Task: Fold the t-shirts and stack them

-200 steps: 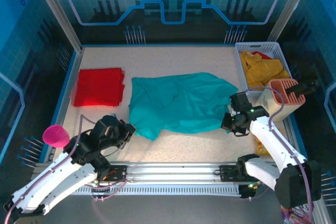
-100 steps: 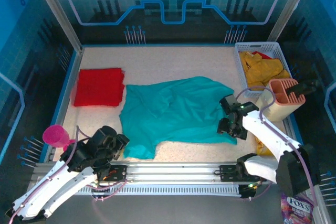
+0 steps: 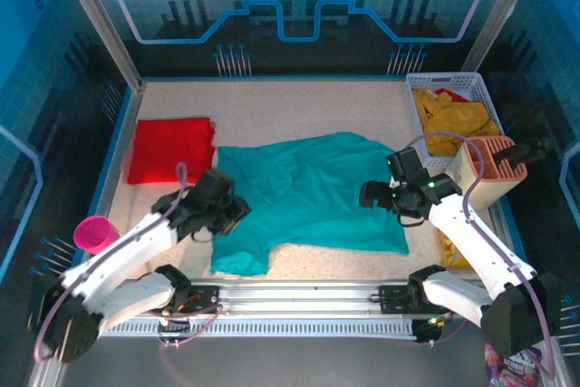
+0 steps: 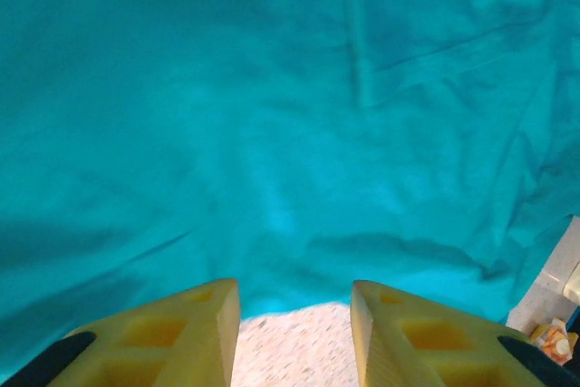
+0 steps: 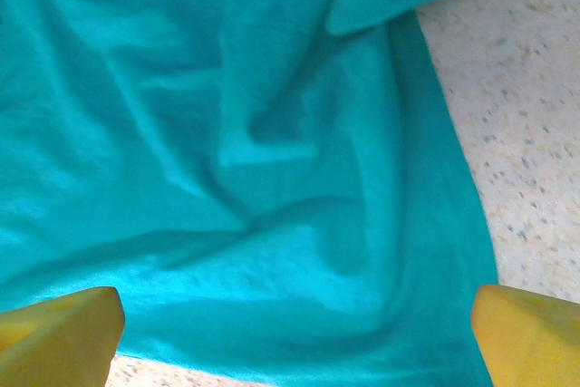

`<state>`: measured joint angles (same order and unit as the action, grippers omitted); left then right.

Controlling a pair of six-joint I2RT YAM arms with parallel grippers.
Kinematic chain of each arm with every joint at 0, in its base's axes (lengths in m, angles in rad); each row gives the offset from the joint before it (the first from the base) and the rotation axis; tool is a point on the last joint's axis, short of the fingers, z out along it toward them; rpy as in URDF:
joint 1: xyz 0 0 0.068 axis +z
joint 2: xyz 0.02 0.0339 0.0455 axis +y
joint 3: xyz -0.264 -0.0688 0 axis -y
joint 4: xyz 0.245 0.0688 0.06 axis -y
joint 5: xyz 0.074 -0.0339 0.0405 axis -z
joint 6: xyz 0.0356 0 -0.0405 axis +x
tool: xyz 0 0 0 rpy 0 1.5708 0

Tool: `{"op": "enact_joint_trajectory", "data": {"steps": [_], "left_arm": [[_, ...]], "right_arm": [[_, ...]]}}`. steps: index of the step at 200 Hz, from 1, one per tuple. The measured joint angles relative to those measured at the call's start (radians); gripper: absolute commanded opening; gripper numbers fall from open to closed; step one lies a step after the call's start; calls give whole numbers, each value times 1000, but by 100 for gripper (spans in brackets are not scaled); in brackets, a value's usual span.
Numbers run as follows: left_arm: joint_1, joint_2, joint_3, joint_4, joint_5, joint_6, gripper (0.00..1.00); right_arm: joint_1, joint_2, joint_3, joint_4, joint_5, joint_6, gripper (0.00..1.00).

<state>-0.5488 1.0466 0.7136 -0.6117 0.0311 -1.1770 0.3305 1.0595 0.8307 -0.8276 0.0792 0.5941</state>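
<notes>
Rumpled teal t-shirt (image 3: 308, 192) between narrow left jaws and wide right jaws, both empty

Table (image 3: 299, 101): carries the cloth and the basket.
Middle t-shirt (image 3: 308, 192): lies loose across the table's centre, its left part reaching toward the near edge.
Folded t-shirt (image 3: 169, 149): far left on the table, just beside the middle t-shirt.
Basket (image 3: 412, 88): far right corner of the table.
Heaped t-shirts (image 3: 449, 120): inside the basket.
Holder (image 3: 494, 169): just in front of the basket, at the right edge.
Cup (image 3: 93, 234): at the left edge, toward the near end.
Left gripper (image 3: 237, 215): over the middle t-shirt's left edge.
Right gripper (image 3: 370, 194): over its right part.
</notes>
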Motion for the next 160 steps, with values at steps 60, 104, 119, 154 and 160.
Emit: {"op": "enact_joint_trajectory", "data": {"steps": [60, 104, 119, 154, 160], "left_arm": [[42, 403, 111, 348, 133, 84, 28], [42, 509, 111, 419, 161, 78, 29], [42, 517, 111, 418, 161, 80, 29], [42, 526, 109, 419, 153, 77, 43], [42, 527, 109, 420, 150, 76, 45]], "right_arm": [[-68, 76, 1, 111, -79, -31, 94], [-77, 97, -58, 148, -122, -35, 93], [-77, 97, -61, 149, -130, -35, 93], [-77, 97, -61, 162, -145, -35, 93], [-77, 97, -62, 166, -148, -35, 93]]}}
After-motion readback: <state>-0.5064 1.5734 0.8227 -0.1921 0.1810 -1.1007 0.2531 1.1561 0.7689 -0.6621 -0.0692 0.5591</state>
